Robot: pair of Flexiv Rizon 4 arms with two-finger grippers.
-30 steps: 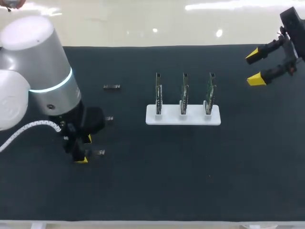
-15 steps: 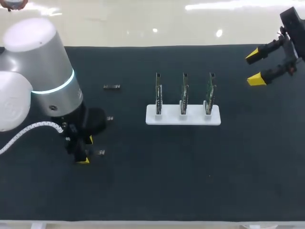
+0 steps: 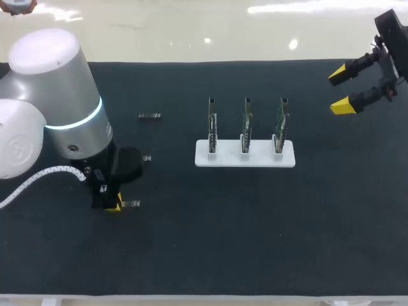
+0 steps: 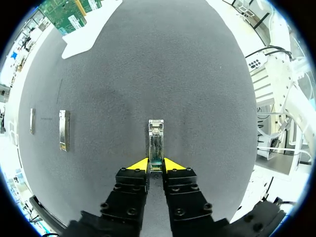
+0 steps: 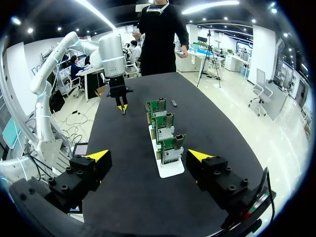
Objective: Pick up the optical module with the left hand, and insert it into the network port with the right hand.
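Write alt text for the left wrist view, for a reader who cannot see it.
The left gripper is closing on the near end of a small metal optical module that lies on the dark table, pointing straight ahead. Two more modules lie off to one side, and a white stand with green circuit boards sits far ahead.

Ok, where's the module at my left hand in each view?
Head view: module beside the left hand, left of the white stand.
Left wrist view: straight ahead, its near end between the hand's fingers; stand far ahead.
Right wrist view: too small to make out, at the left hand beyond the stand.
Shared landmark: the white stand with three boards.
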